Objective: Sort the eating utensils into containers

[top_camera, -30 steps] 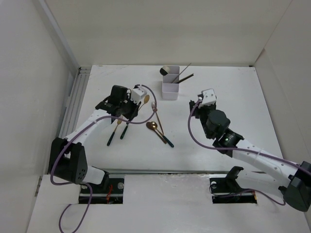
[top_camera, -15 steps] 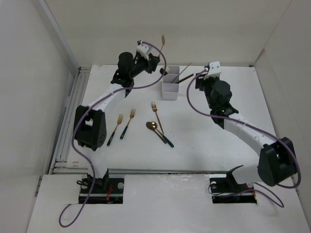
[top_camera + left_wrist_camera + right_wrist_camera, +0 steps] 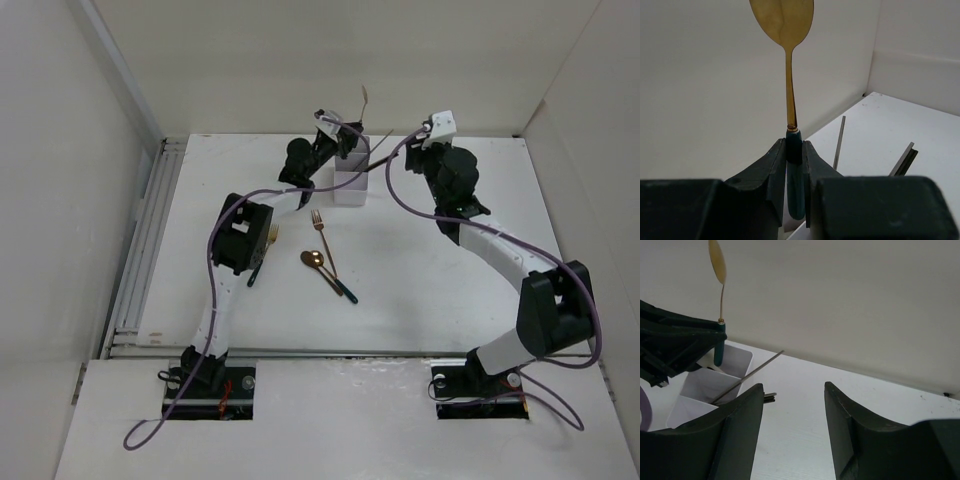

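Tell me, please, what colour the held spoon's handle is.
Dark teal; the spoon handle shows best in the left wrist view.

Left arm (image 3: 235, 250) extended far forward, left gripper (image 3: 794, 150) clamped on upright spoon (image 3: 782, 17). Right arm (image 3: 490, 245) extended forward, right gripper (image 3: 792, 395) with jaws apart, nothing between.

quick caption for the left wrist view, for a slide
Left gripper shut on a gold spoon by its dark handle, bowl upward, chopsticks behind.

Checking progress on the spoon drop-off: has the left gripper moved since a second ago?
Yes. The left gripper, shut on the gold spoon, went from left of the organizer to above its far end.
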`<state>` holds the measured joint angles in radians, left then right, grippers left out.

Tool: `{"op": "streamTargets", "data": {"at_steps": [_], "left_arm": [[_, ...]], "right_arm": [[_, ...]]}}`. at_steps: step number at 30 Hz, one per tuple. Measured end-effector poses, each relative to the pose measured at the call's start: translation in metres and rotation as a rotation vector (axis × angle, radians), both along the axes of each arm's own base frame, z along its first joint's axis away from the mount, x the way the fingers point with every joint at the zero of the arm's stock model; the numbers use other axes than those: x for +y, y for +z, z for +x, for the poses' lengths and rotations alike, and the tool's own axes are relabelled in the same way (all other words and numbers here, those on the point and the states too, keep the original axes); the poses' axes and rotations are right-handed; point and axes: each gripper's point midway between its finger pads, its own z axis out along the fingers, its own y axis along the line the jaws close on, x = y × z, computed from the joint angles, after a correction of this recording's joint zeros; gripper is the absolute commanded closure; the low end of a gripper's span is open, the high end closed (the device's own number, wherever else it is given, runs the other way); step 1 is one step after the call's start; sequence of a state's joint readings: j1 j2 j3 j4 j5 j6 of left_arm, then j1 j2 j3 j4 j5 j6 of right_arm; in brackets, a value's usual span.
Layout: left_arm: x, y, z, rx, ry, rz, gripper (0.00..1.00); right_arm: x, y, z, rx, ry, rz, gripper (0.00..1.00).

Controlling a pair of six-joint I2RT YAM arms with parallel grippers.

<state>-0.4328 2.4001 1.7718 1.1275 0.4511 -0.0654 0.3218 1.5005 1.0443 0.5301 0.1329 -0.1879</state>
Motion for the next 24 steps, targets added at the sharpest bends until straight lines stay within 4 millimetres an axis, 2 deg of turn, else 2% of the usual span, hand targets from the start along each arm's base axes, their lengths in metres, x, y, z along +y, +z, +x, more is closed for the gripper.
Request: {"op": "streamTargets", "data": {"at_steps": [3,6,13,18,24], "left_arm": [[-0.012,-0.007,0.004,-0.008,0.014,-0.024,1.0],[-0.017,-0.003,0.007,-0.031,0.029,-0.048,1.0],[-0.011,0.009,0.018,-0.051,0.087,-0.087,1.0],[-0.008,0.001,0.023,-0.019,0.105,-0.075,0.99],[-0.01,-0.022,0.019,0.016,0.087,-0.04,0.77]], "right_arm": [[-0.007,0.002,0.0,0.004,-0.012,-0.001,0.43],[-0.013,0.005,-0.003,0.01,-0.023,-0.004,0.43],[-0.032,0.03,-0.013,-0.033,-0.055,0.001,0.43],[-0.037,0.03,-0.013,-0.031,-0.066,-0.025,0.43],[-0.037,0.03,-0.013,-0.028,-0.064,-0.043,0.42]]}}
